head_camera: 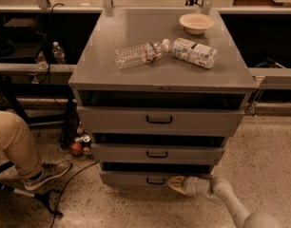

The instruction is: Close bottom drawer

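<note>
The bottom drawer was the lowest of three in a boxy grey metal table. Its plain, flat front carried a small black loop handle, and a dark slot showed above its upper edge. The gripper, a smooth, cream-coloured, tapered piece on a pale rounded arm, sat low at the front of this drawer, just right of the handle. It was closed, but whether it touched the metal could not be told.

Above were the middle drawer, with a matching loop, and the taller top drawer, with a wider one. On the dull, matte tabletop a clear ribbed plastic bottle lay on its side, its cap end near a white printed bottle, also lying down. A shallow round cream bowl stood behind them. On the speckled stone floor at the left rested a leg in tan trousers and a grey sneaker.
</note>
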Robot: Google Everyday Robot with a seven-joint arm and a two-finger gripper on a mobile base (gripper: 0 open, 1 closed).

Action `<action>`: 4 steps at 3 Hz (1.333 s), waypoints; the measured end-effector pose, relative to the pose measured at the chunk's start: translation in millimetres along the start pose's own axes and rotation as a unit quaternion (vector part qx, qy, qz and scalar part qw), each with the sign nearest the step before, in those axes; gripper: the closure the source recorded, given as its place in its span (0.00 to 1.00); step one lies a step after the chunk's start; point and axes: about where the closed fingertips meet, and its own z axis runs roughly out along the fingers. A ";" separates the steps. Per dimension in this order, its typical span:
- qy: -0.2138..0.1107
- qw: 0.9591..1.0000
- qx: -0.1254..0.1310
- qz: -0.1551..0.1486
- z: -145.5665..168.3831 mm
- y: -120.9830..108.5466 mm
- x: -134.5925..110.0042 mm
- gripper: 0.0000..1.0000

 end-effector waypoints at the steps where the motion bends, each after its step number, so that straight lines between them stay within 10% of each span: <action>1: -0.009 1.000 -0.004 -0.014 11.1 -10.6 -8.2 1.00; 4: 0.021 1.000 0.017 0.006 -21.3 -14.0 15.2 1.00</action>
